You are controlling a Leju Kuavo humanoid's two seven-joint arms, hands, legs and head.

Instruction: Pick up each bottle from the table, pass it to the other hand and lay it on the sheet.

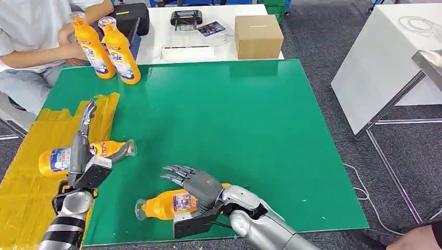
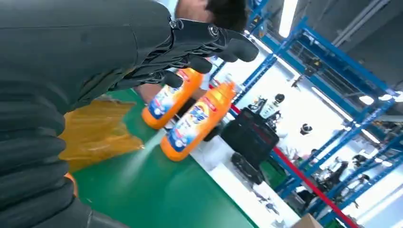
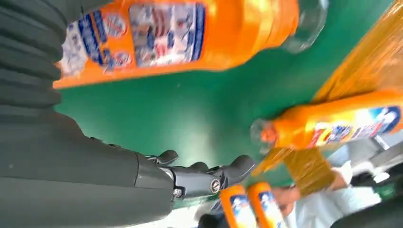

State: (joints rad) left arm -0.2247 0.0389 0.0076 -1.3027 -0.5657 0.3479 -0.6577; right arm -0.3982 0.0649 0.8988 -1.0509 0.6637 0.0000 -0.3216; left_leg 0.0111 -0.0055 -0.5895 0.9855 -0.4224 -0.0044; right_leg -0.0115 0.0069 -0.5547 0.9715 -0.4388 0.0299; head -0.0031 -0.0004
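**One bottle on the sheet, three still to go**

The green worktop carries everything here. On its left side lies the crumpled yellow plastic sheet, which is the place where the bottles must end.

One orange plastic bottle with a blue and white label already lies on its side on the yellow sheet, its clear cap pointing toward the green surface. I judge this one as delivered. The robot's left hand is above it with the fingers spread and stretched out; it seems to hold nothing, though I cannot tell if the thumb touches the bottle neck.

A second orange bottle lying on its side is on the green surface near the front edge, well apart from the sheet. The robot's right hand is over its body, fingers extended and apart, not closed around it. In the right wrist view the bottle is just beside the palm and the fingers are straight. So this pick is, in my judgement, only about to begin.

Two upright orange bottles stand together at the far left corner, next to a seated person's arm. They look untouched.

About one quarter of the work seems done: three bottles still need picking, passing and laying down.
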